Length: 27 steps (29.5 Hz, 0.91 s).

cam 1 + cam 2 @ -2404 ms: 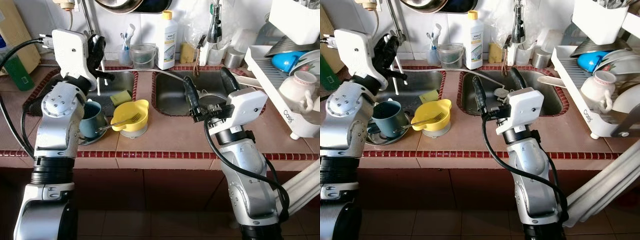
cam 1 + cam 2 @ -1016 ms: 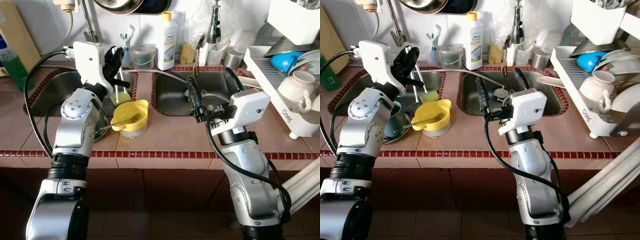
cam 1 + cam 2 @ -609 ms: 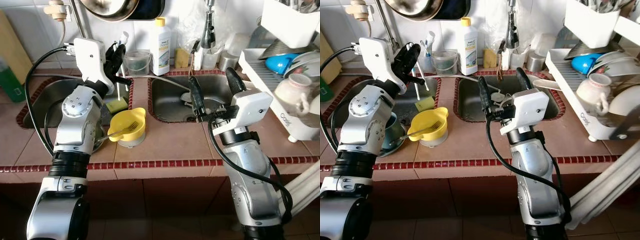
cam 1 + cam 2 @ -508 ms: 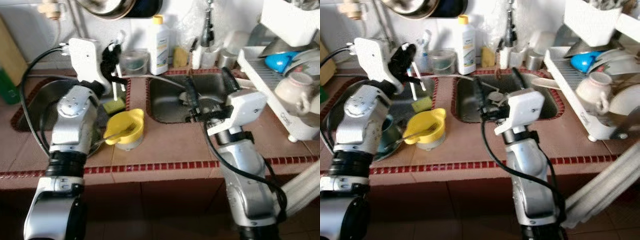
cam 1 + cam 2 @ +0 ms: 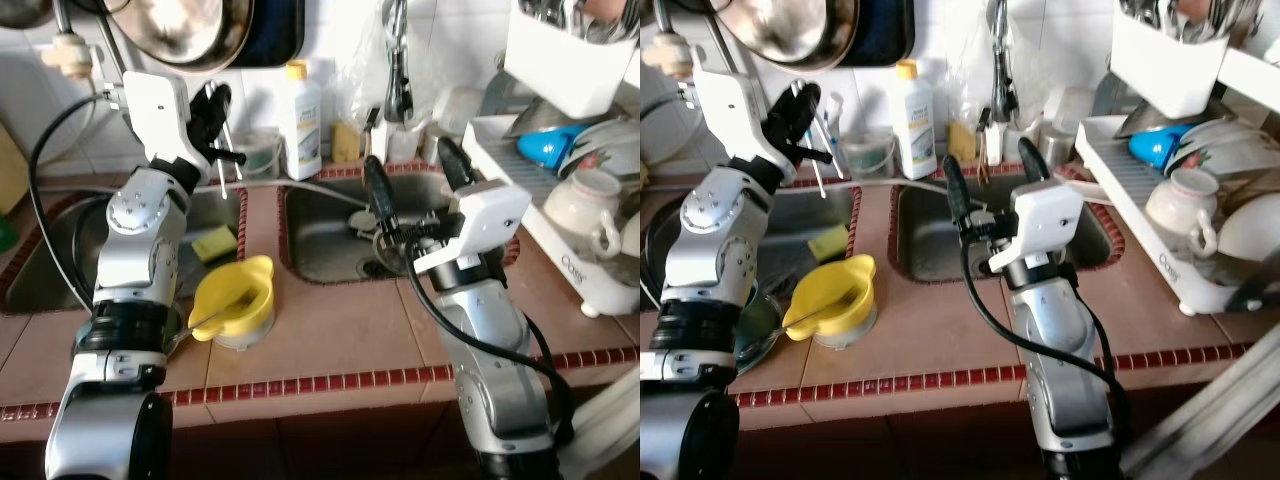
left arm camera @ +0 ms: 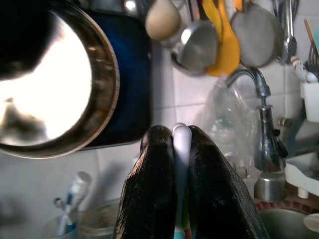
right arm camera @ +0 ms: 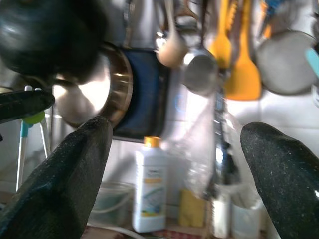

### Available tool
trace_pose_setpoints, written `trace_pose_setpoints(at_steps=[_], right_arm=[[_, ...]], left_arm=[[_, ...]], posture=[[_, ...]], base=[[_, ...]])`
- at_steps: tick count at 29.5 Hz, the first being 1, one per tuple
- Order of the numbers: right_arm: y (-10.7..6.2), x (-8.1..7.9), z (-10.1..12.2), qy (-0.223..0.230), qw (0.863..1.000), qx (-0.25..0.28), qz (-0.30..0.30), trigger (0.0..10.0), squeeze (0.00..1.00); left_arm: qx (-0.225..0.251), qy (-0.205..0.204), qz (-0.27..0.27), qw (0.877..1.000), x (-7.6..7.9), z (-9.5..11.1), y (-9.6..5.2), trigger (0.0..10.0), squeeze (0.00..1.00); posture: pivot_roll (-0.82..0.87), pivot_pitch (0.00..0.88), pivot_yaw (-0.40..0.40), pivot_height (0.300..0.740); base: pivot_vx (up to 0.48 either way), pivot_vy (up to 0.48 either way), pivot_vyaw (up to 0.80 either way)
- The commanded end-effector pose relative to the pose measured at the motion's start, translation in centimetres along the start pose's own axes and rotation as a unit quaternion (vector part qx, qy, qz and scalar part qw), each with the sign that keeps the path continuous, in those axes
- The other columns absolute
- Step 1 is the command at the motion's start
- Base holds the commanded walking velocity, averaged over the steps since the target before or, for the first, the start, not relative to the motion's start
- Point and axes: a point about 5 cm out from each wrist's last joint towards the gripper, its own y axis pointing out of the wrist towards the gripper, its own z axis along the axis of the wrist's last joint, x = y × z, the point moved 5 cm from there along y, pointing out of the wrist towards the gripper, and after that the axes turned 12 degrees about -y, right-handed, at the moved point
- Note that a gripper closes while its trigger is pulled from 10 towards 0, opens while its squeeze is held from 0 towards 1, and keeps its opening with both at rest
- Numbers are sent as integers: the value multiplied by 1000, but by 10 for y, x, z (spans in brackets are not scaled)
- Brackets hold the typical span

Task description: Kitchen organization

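Silver jointed arms, white wrist housings, black cables.

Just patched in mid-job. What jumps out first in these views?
The left gripper is raised over the left sink, shut on two thin white sticks that hang down from its fingers. The right gripper hovers open above the right sink. On the counter between the sinks sits a bright yellow bowl with a fork in it, and a crowded white dish rack stands at the far right.
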Motion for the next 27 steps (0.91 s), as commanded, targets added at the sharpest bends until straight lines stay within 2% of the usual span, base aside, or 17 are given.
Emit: trace_pose_setpoints(at_steps=[1, 17, 27], right_arm=[[1, 5, 2, -4, 1000, 4, -7, 10000, 0], [-2, 3, 0, 0, 1000, -3, -4, 10000, 0], [-7, -10, -6, 11, 1000, -18, 21, 10000, 0]], left_arm=[[-3, 4, -10, 1000, 7, -2, 3, 10000, 0], [3, 35, -16, 999, 8, -1, 2, 10000, 0], [14, 76, -30, 997, 14, -1, 5, 10000, 0]], posture=[[-267, 0, 61, 740], [-273, 0, 61, 740], [-276, 0, 65, 740]], base=[[0, 0, 0], [0, 0, 0], [0, 0, 0]])
